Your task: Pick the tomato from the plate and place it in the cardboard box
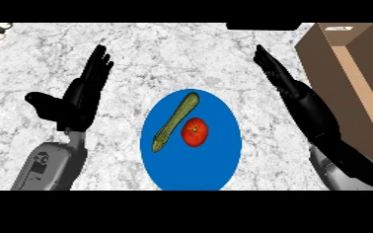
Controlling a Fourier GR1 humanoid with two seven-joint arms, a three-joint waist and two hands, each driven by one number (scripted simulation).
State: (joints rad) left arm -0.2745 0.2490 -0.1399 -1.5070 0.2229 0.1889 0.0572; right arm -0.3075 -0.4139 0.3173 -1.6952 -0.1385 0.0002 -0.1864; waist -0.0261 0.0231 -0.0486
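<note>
From my seat I see the small round red tomato (194,132) lying on the bright blue round plate (211,170), a little right of the plate's middle. Just beside it on its left lies a long green cucumber (173,122), set slantwise with its upper end toward the far rim; the two look close to touching, though I cannot tell whether they do. The plate sits on the white-and-grey marbled stone counter (167,54), between my two arms.

The left hand (82,95) stands left of the plate, fingers straight and pointing away from me, thumb spread out to the side; it holds nothing. The right hand (285,81) is right of the plate, fingers stretched out straight toward the far side of the counter (seen edge-on), also holding nothing and clear of the tomato.

The open brown cardboard box (320,66) stands at the counter's right edge, just beside the right forearm, its inside partly in view.
</note>
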